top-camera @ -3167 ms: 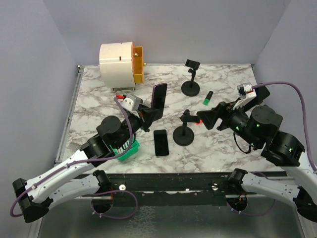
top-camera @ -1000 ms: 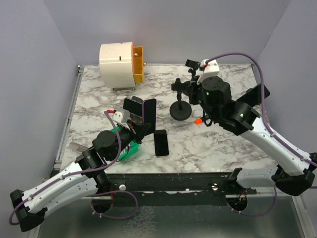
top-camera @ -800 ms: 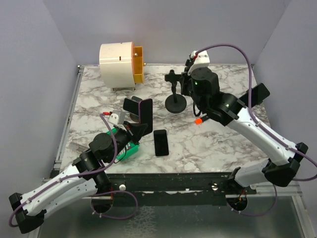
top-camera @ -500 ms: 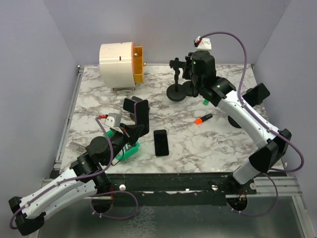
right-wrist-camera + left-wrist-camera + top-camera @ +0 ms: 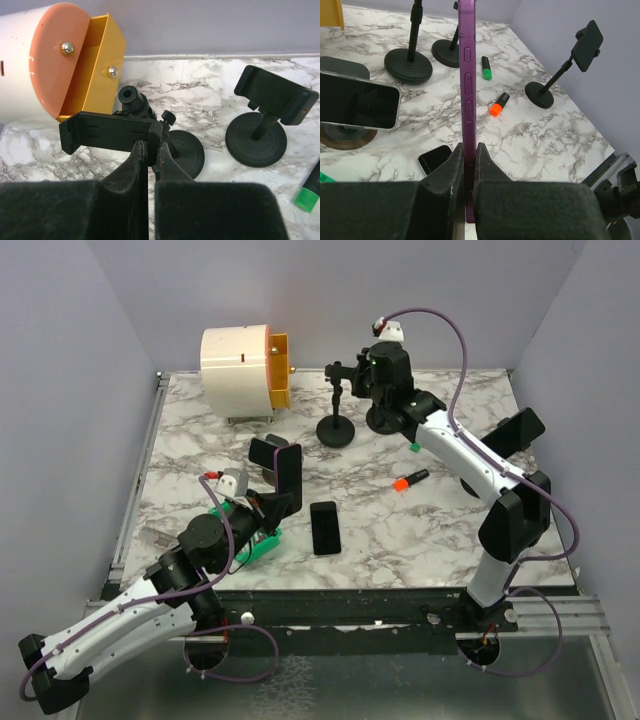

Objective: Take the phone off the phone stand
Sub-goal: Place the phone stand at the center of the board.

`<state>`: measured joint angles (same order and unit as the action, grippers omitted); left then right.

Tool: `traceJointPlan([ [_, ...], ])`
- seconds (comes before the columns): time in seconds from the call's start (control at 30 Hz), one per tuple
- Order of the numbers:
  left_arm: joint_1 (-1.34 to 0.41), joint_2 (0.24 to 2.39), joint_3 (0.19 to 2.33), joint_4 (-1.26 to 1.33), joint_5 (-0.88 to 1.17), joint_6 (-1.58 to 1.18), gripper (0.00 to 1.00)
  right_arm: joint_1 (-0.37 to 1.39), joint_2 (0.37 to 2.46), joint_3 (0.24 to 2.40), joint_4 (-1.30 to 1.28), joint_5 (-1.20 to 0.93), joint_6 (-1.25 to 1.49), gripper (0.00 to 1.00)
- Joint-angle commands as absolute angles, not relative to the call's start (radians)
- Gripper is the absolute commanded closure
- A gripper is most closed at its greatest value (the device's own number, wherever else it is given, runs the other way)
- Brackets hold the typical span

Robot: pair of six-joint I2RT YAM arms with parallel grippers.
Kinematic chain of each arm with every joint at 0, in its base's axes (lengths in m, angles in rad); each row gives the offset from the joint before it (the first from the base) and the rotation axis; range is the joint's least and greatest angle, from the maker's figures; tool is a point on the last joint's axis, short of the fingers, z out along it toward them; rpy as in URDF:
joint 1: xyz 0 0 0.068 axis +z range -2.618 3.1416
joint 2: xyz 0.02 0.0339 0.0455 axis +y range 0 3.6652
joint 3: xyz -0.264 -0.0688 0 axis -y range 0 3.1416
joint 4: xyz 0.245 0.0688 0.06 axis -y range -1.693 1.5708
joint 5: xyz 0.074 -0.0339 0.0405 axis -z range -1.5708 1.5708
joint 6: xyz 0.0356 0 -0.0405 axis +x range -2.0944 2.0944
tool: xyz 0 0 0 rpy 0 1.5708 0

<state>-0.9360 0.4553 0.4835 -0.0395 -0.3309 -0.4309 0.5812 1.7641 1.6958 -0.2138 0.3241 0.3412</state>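
**A:** Where was the phone?

**B:** Out of the stand, upright on its edge in the left gripper. The jaws were pinched tight across its lower end. It was well in front of the drum, toward the arms' bases.

**A:** Why hold it edge-up?

**B:** Likely because a thin slab is held most surely across its flat faces, so it couldn't swivel.

**A:** And the right gripper?

**B:** It was clamped on the stand's cradle, just right of the drum. I'd judge that grip was moving the stand to the back of the table and kept it clear of the phone.

**A:** Was the base on the table?

**B:** Probably, though the views left that uncertain.

**A:** How far along was the task?

**B:** I'd say nearly done. The phone only needed setting down.
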Motion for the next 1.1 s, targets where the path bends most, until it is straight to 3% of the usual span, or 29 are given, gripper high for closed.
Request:
traceJointPlan([
  [0.0,-0.934,0.452,0.481,0.018,-0.327,-0.438,1.00,0.567,1.784,1.752,-0.045,0.298,0.378,1.00],
  [0.73,-0.934,0.460,0.476,0.014,-0.324,-0.446,1.00,0.542,1.858,1.808,-0.095,0.298,0.361,1.00],
  [0.93,-0.934,0.463,0.480,0.002,-0.319,-0.446,1.00,0.541,1.838,1.781,-0.129,0.266,0.356,0.48],
  [1.07,-0.934,0.465,0.479,0.002,-0.312,-0.451,1.00,0.541,1.799,1.769,-0.166,0.251,0.360,0.26],
])
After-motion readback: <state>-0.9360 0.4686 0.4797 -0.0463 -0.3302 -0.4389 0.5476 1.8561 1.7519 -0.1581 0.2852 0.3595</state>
